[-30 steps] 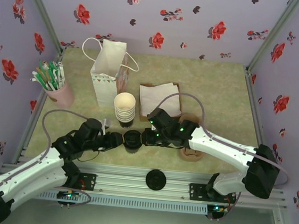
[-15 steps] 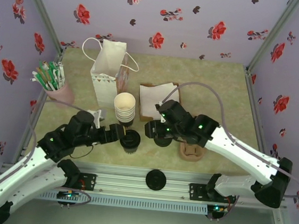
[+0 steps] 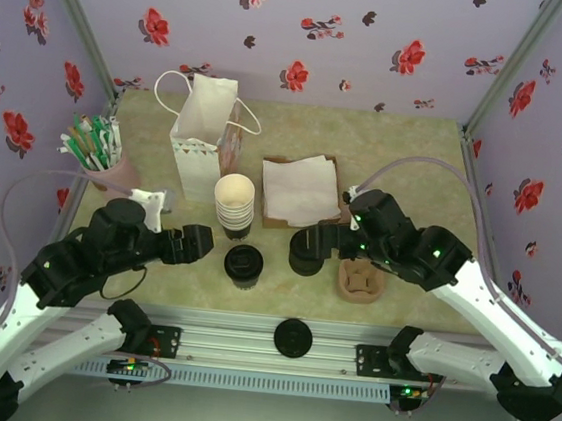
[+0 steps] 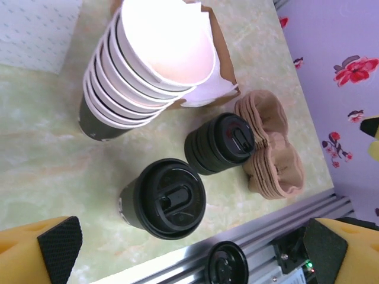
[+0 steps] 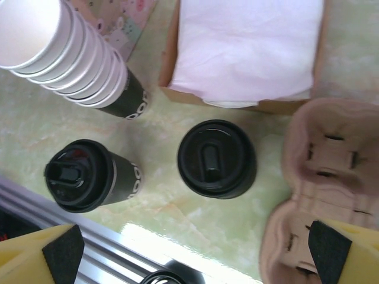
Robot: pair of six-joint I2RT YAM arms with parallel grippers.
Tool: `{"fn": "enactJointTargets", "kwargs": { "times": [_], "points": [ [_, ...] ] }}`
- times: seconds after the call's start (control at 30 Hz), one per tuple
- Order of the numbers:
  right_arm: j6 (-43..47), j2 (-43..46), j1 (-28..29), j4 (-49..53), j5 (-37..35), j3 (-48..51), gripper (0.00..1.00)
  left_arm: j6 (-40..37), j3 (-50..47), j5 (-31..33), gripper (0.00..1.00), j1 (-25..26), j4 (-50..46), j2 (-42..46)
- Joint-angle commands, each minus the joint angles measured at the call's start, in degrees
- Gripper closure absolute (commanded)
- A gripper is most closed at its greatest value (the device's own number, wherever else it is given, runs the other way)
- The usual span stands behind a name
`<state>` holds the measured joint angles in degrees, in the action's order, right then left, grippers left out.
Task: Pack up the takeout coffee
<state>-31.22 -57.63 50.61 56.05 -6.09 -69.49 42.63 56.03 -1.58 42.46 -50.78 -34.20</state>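
Note:
The takeout coffee (image 3: pixel 243 265), a dark paper cup under a round black lid, stands upright on the table near the front rail. It also appears in the left wrist view (image 4: pixel 169 198) and the right wrist view (image 5: pixel 83 174). My left gripper (image 3: pixel 195 244) hangs open just left of the cup, touching nothing; its yellow fingers (image 4: pixel 56 245) stand wide apart. My right gripper (image 3: pixel 323 237) is open too, raised above a short stack of spare black lids (image 5: pixel 216 157), with one of its fingers (image 5: pixel 328 248) over the carrier. Neither gripper holds anything.
A stack of lidless cups (image 3: pixel 233 204) stands behind the coffee. A brown pulp cup carrier (image 3: pixel 360 279) lies to the right. A white paper bag (image 3: pixel 204 132), a box of napkins (image 3: pixel 298 189) and a pink cup of straws (image 3: pixel 106 157) sit further back. One loose lid (image 3: pixel 292 336) rests on the rail.
Both grippers opened and drew back from the coffee, the left one to the left, the right one up and to the right. The cup stays standing with its lid on.

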Motion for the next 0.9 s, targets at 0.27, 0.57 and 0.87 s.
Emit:
{"fn": "enactJointTargets", "kwargs": {
  "times": [0.27,0.57,0.87],
  "points": [
    [1.6,-2.7,-2.3,1.8,-3.0,0.0,0.01,-1.9,-2.4,9.1,0.01,-0.3,-2.2,-0.3],
    [0.2,-8.9,-2.4,1.9,-5.4,-2.2,0.01,2.5,-9.5,7.9,0.2,-1.1,-2.2,-1.4],
    [-1.6,-13.8,-2.5,1.0,-6.3,-3.7,0.01,5.8,-18.9,-1.1,0.41,-4.1,8.0,-4.4]
  ]
}}
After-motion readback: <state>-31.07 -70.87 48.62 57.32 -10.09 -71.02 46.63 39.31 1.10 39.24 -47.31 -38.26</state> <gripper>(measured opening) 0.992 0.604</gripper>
